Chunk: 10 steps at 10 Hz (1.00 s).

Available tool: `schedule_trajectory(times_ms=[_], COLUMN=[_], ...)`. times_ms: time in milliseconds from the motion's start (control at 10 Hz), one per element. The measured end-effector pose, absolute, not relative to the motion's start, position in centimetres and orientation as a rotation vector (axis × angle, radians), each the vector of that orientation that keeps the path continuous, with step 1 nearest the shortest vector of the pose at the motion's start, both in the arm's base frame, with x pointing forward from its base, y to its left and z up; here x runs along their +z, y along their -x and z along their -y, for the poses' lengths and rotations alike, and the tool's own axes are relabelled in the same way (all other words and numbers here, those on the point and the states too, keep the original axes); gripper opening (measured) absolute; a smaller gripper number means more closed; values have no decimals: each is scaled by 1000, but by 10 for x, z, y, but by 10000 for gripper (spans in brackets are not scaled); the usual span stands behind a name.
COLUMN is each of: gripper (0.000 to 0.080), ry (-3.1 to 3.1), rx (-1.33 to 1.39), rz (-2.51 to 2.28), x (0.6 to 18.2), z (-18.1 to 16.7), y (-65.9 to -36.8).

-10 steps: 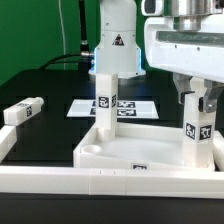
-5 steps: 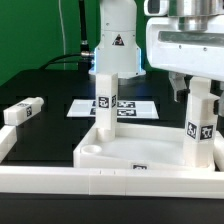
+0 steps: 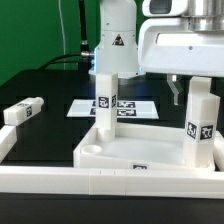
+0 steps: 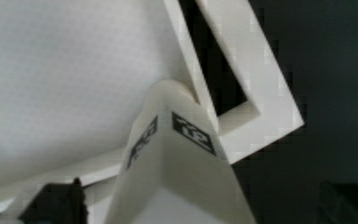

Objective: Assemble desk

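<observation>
The white desk tabletop [image 3: 135,152] lies tray-side up on the table. Two white tagged legs stand upright in its corner sockets: one at the far corner toward the exterior view's left [image 3: 105,100], one at the right [image 3: 200,125]. My gripper [image 3: 197,88] is just above the right leg's top, with one finger [image 3: 178,91] showing beside it and apart from it. In the wrist view the right leg [image 4: 194,170] rises between my gripper's [image 4: 202,207] spread fingers [image 4: 59,202], over the tabletop [image 4: 69,90]. A third leg [image 3: 22,110] lies loose at the left. The fourth leg is out of view.
White border rails [image 3: 70,180] run along the front and the left side. The marker board [image 3: 135,108] lies flat behind the tabletop. The robot's base [image 3: 115,40] stands at the back.
My gripper has opened at the right leg's upper end and shifted a little sideways. The leg stays upright in its socket.
</observation>
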<state>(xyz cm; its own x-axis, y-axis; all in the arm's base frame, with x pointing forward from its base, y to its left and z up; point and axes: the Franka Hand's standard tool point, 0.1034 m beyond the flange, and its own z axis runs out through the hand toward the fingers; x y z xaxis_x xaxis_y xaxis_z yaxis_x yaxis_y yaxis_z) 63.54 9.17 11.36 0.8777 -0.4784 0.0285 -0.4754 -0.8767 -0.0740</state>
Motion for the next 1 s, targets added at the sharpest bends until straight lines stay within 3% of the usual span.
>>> schedule_trajectory(times_ms=[500,900,1000], gripper=[649,649,520], ry=[3095,3099,3099], rx=[-92,-98,-98], rz=[-76,200,197], x=[113,114,113], z=[-88,-85,-85], y=[-636,-636,-636])
